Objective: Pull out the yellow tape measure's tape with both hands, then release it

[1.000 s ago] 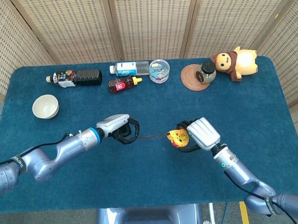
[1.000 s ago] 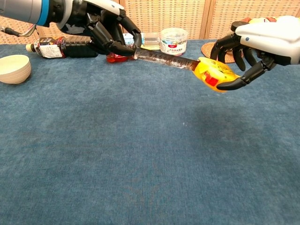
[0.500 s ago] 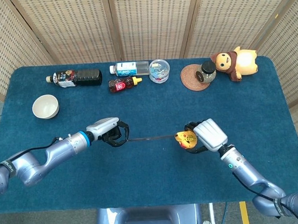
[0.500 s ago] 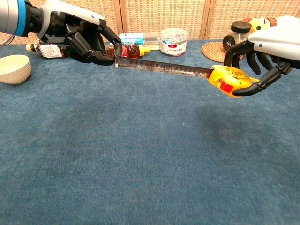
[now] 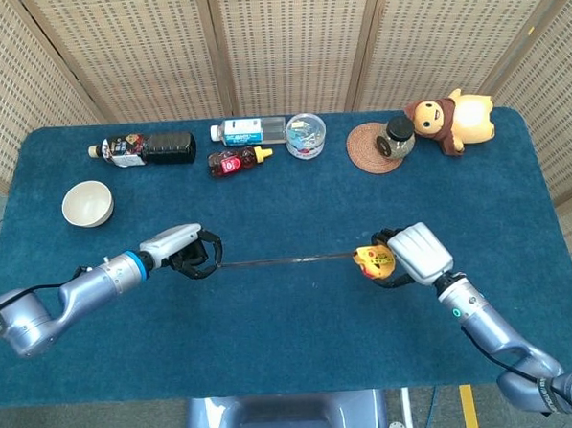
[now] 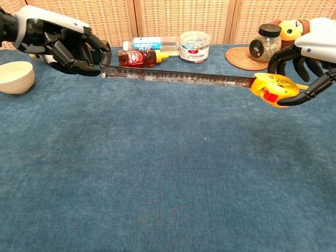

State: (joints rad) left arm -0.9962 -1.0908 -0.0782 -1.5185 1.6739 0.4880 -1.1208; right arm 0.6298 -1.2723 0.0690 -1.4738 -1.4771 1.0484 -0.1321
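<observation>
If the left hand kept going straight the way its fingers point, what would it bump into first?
Probably the table top; the left hand points slantwise down, below the pulled-out tape it pinches.

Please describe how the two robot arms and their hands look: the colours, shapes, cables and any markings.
Both arms are glossy silver-grey tubes with rounded joints. The left arm has a bright blue ring at the wrist; the right arm carries a small green light near its wrist and a thin black cable. The left robot hand and right robot hand have a white shell on the back and black fingers.

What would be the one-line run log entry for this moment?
left hand: pinches tape end | right hand: holds yellow tape measure case | dark metal tape: extended, above table
</observation>
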